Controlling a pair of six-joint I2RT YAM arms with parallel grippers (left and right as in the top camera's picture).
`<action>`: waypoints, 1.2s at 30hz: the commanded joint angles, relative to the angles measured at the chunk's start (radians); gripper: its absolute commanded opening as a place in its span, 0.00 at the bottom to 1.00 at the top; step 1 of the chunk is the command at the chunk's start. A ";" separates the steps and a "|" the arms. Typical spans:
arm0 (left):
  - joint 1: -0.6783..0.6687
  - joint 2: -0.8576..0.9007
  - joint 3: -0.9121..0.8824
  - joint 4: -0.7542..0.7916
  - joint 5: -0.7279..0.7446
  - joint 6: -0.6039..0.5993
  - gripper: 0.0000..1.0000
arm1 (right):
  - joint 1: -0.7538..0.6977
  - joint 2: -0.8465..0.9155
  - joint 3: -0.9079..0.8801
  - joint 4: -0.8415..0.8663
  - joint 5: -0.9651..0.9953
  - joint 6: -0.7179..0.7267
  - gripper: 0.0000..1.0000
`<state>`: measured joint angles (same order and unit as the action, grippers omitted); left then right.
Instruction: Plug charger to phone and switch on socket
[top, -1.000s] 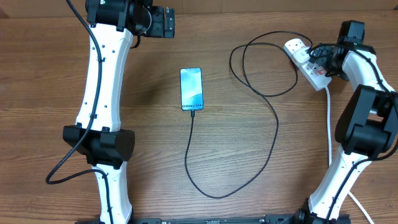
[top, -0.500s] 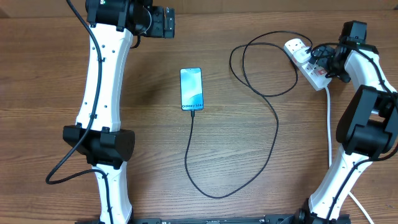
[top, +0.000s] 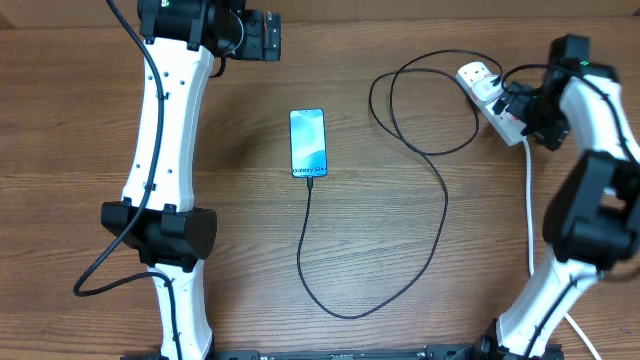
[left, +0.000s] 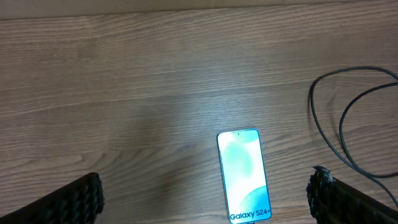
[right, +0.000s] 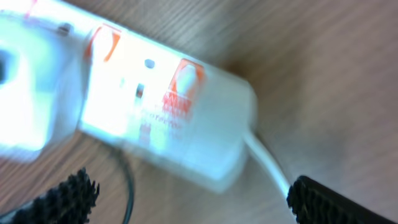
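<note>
Phone (top: 308, 143) lies lengthwise, port end toward the arms' bases, charger (top: 446, 208) tip touching it. Socket (top: 488, 98) slants diagonally. Left jaws and right jaws both released.

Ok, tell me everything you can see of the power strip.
The power strip is white plastic, elongated, lying flat and diagonal on the wooden table. It has red-orange switches, a white plug seated in its middle socket, and a thick white cord leaving the near end. The right hand hovers open above it; contact unclear.
</note>
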<state>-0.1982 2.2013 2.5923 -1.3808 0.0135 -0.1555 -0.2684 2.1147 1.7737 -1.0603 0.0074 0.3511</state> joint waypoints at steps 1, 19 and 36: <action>0.002 0.003 0.000 0.000 -0.014 -0.009 1.00 | 0.005 -0.275 0.016 -0.092 -0.002 0.072 1.00; 0.002 0.003 0.000 0.000 -0.014 -0.009 1.00 | 0.584 -1.106 -0.148 -0.412 0.012 0.231 1.00; 0.002 0.003 0.000 0.000 -0.014 -0.009 1.00 | 0.621 -1.130 -0.156 -0.633 0.051 0.240 1.00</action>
<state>-0.1986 2.2013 2.5923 -1.3808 0.0128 -0.1555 0.3477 1.0035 1.6207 -1.6951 0.0189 0.6014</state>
